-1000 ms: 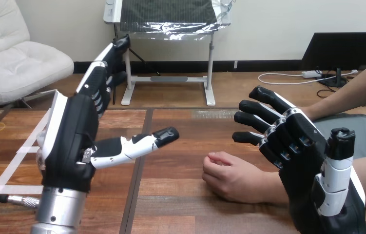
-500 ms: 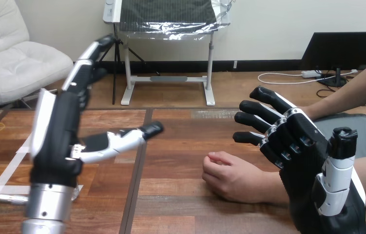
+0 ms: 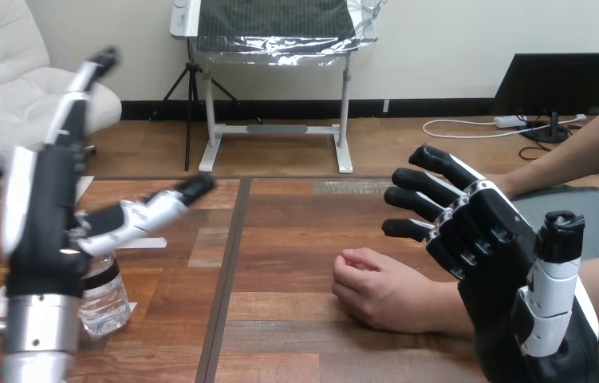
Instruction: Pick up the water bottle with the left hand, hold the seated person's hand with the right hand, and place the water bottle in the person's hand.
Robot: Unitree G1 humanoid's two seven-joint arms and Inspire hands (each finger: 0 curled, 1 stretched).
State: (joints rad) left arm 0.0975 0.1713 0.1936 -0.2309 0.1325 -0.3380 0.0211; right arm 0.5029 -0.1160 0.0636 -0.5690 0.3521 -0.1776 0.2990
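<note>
A clear water bottle (image 3: 104, 297) with a dark band stands on the table at the left, partly hidden behind my left hand (image 3: 45, 227). That hand is raised and open, fingers straight up and thumb pointing right, just in front of and left of the bottle. The person's hand (image 3: 380, 289) rests as a loose fist on the table at centre right. My right hand (image 3: 491, 247) is open beside it on the right, fingers spread toward the left above the person's wrist; they do not touch.
The person's other forearm (image 3: 575, 155) reaches in from the upper right. White tape strips (image 3: 9, 291) lie on the table at the left. A dark seam (image 3: 228, 263) runs down the wooden tabletop between the two hands.
My left hand has swung to the left, uncovering the water bottle behind it. My right hand and the person's fist have stayed where they were.
</note>
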